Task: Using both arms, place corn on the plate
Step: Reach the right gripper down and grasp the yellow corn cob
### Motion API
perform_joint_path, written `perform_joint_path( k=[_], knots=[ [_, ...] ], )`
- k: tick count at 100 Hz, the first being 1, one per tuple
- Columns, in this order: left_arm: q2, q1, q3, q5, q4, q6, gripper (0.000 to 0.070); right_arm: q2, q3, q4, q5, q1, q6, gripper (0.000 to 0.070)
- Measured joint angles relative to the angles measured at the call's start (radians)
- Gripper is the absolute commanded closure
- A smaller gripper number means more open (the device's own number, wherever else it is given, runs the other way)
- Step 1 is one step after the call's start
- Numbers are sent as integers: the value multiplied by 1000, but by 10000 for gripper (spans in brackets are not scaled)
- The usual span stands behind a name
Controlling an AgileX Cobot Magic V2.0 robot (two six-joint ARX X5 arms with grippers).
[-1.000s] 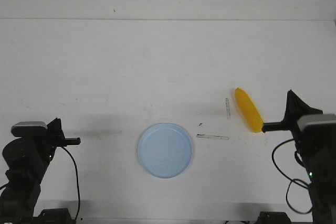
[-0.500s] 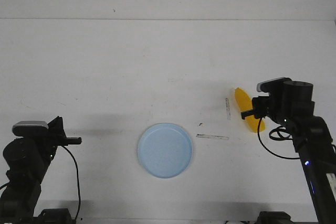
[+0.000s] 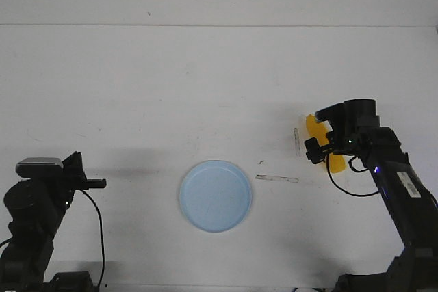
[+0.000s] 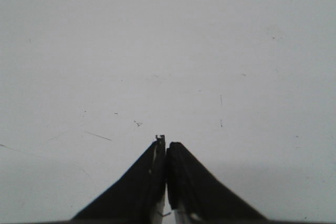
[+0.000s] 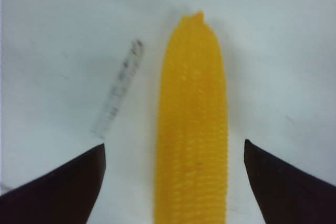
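Note:
The yellow corn (image 3: 336,163) lies on the white table at the right, mostly hidden under my right arm in the front view. In the right wrist view the corn (image 5: 191,129) runs lengthwise between my two fingers. My right gripper (image 3: 321,147) is open and hangs right over the cob; in the right wrist view the gripper (image 5: 174,143) has both fingertips (image 5: 68,182) clear of the corn's sides. The pale blue plate (image 3: 215,196) sits empty at the front middle. My left gripper (image 3: 96,183) is shut and empty at the front left, far from both; it also shows shut in the left wrist view (image 4: 165,144).
Two thin grey strips lie on the table between plate and corn: one upright (image 3: 297,141), one flat (image 3: 277,178). The upright strip also shows beside the corn in the right wrist view (image 5: 118,90). The table's back edge (image 3: 219,25) is far off.
My right arm has swung in from the right edge and come down over the corn, its gripper now straddling the cob. The left arm, plate and corn have not moved.

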State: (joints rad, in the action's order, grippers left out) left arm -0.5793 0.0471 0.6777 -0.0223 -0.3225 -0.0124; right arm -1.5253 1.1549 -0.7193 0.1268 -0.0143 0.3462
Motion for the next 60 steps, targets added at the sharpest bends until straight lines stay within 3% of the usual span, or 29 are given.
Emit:
perform_joint_path(
  k=[27,47,60],
  knots=[
    [0,-1,0,0,-6,0,700,-126,0,42,0,-6,16,120],
    [0,-2,0,0,-6,0,700,-131,0,42,0,-6,16,437],
    [0,-2,0,0,-6,0,700,-131,0,45,1,-6,14,538]
  ],
)
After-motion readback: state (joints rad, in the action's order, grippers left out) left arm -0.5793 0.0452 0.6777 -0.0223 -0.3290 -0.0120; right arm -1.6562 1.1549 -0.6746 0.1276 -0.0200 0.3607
